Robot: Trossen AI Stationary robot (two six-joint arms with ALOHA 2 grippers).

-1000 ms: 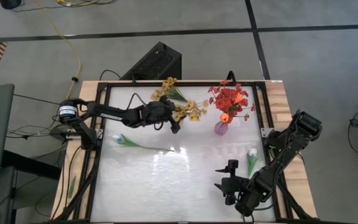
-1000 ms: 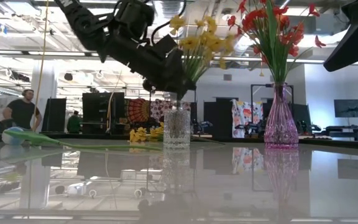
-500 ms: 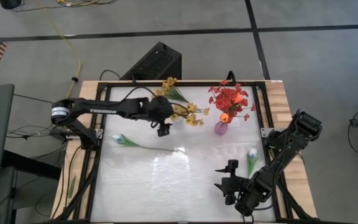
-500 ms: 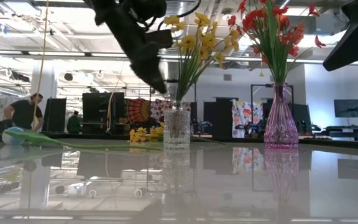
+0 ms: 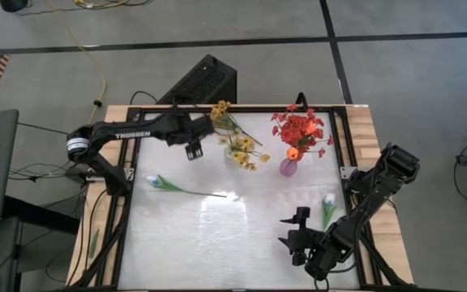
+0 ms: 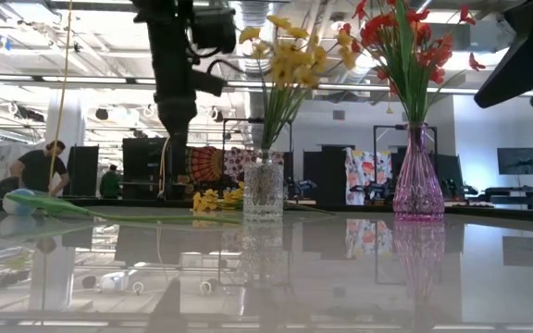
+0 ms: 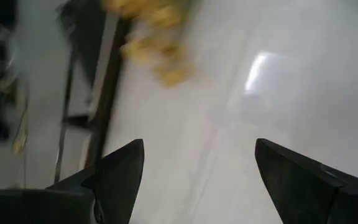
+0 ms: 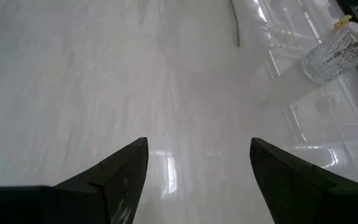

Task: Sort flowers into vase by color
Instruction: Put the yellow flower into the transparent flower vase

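Note:
A clear glass vase (image 6: pixel 263 190) holds yellow sprays (image 5: pixel 245 151), their stems standing in its mouth. A purple vase (image 5: pixel 287 167) holds red sprays (image 5: pixel 301 128) and an orange tulip (image 5: pixel 293 152). One white tulip (image 5: pixel 157 183) lies flat on the table's left, another (image 5: pixel 328 199) at the right. A loose yellow spray (image 5: pixel 220 113) lies at the far edge. My left gripper (image 5: pixel 193 149) hangs open above the table, left of the clear vase, holding nothing. My right gripper (image 5: pixel 296 230) waits open near the front right.
The tabletop is white and glossy inside a black frame (image 5: pixel 128 203). The left white tulip's stem (image 5: pixel 209 195) reaches toward the table's middle. Open surface lies between the vases and the near edge. People (image 6: pixel 35 166) stand in the room far behind the table.
My left gripper has drawn away from the clear vase's mouth toward the table's left and tipped over until its fingers point steeply down. The yellow sprays stay in the vase and have swung more upright.

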